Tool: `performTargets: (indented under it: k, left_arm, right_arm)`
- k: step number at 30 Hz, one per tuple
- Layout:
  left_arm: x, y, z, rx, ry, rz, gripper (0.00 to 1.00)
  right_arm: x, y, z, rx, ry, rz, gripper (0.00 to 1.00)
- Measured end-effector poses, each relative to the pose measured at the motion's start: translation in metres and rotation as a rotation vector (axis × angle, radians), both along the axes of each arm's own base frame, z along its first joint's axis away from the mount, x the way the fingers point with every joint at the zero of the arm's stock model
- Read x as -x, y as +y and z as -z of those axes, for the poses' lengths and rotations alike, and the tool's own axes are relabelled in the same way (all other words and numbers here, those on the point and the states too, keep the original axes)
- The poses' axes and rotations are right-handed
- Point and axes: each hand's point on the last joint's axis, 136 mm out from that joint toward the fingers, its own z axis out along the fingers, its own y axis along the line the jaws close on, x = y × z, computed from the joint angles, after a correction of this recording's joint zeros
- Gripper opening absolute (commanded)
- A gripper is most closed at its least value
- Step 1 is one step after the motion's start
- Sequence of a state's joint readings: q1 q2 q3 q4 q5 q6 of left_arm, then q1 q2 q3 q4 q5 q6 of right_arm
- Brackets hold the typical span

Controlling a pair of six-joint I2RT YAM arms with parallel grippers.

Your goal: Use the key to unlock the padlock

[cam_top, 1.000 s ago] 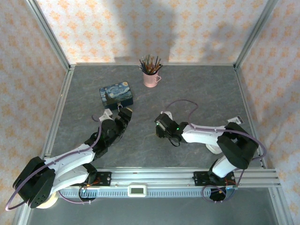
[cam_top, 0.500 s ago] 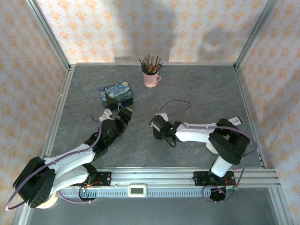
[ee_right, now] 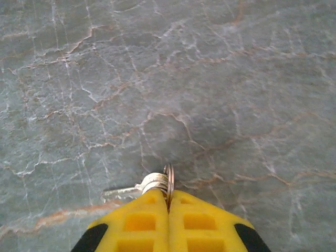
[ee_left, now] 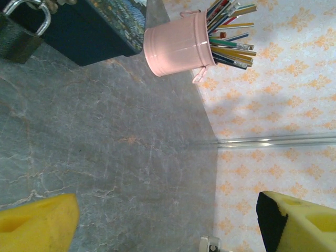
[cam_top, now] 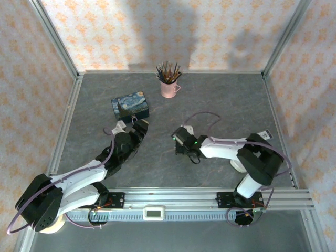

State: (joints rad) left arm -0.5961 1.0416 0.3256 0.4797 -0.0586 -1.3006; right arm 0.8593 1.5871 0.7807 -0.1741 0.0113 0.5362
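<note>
Clamps the key [ee_right: 137, 188] by its ring in the right end effector [ee_right: 168, 202], low at the worktop [ee_right: 236, 79], seemingly for carrying. Holds the left end effector [ee_left: 168, 220] apart before the padlock [ee_left: 18, 34] beside the tin [ee_left: 89, 37].

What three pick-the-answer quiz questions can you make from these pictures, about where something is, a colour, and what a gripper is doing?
1. Where is the tiny dark padlock with the silvery shackle?
A) beside the blue painted tin
B) on a shelf
C) hanging on the wall

2. What colour is the metal cup full of pencils?
A) green
B) pink
C) black

3. What is the right gripper doing?
A) wide open
B) shut on nothing
C) shut on the small silver key on its ring

Answers:
1 A, the left wrist view shows it right next to the tin.
2 B, its wall is plainly pink.
3 C, the yellow fingers meet on the key's ring.
</note>
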Motion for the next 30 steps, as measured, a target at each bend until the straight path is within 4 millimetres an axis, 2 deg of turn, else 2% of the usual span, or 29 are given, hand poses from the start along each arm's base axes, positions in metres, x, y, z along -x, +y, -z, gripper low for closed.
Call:
performTargets:
  k: [3,6,9,14,18,25,30]
  left_arm:
    - [-0.004,-0.006,-0.003,-0.01,-0.007,0.023,0.86]
    - [-0.006,-0.013,-0.003,-0.009,-0.009,0.049,0.85]
    - [-0.007,-0.022,0.0,-0.011,-0.012,0.081,0.84]
    - [-0.005,-0.043,0.004,-0.01,-0.009,0.148,0.81]
    - [-0.001,-0.061,0.006,0.004,-0.014,0.196,0.71]
    - [0.003,-0.109,0.017,0.008,-0.006,0.296,0.57]
    - [0.006,-0.125,0.029,0.02,0.004,0.327,0.54]
  right_arm:
    - [0.0,-0.003,-0.016,-0.101,0.007,0.019,0.0]
    - [-0.006,0.001,-0.041,-0.229,-0.021,0.037,0.0]
    - [-0.009,0.004,-0.058,-0.324,-0.049,0.048,0.0]
    - [-0.002,0.006,-0.058,-0.4,-0.046,0.046,0.0]
    - [-0.002,0.006,-0.057,-0.428,-0.038,0.066,0.0]
    - [-0.011,0.015,-0.08,-0.575,-0.076,0.127,0.0]
    - [-0.014,0.017,-0.091,-0.65,-0.092,0.164,0.0]
